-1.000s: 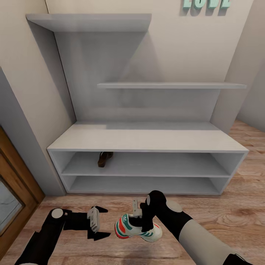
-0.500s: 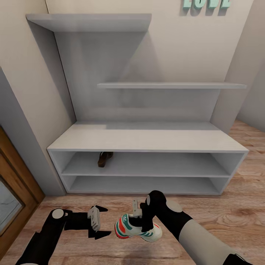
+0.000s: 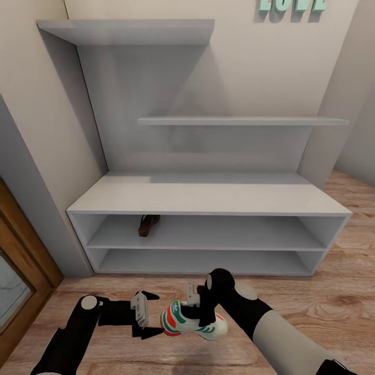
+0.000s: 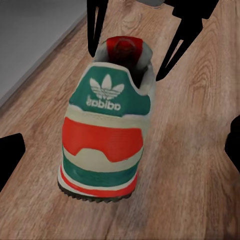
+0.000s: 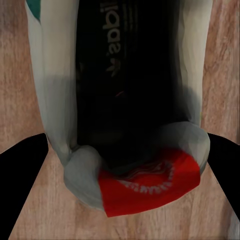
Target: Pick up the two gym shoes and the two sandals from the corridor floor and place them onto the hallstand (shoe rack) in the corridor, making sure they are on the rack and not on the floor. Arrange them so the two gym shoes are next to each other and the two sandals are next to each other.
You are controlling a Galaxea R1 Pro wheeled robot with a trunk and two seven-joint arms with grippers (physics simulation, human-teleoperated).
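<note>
With one brown sandal [image 3: 148, 225] already on the hallstand [image 3: 208, 200]'s upper open shelf, the right gripper [image 3: 200, 310] pinches a gym shoe [image 3: 194, 324] at its collar just above the corridor floor [image 3: 312, 297] while the left gripper [image 3: 141, 317], fingers spread, hovers at its heel; the next move is judged to be bringing the heel to the left gripper, to hand the shoe over.

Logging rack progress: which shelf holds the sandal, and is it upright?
Upper low shelf, left part. The sandal is dark and too small to tell whether upright.

Sandal [image 3: 148, 225] on upper shelf of hallstand [image 3: 208, 198]: half hidden under the top, too small for detail. Gym shoe [image 3: 194, 324] partly covered by right gripper [image 3: 200, 307]. Wall letters [image 3: 291, 5] cut off by frame edge.
</note>
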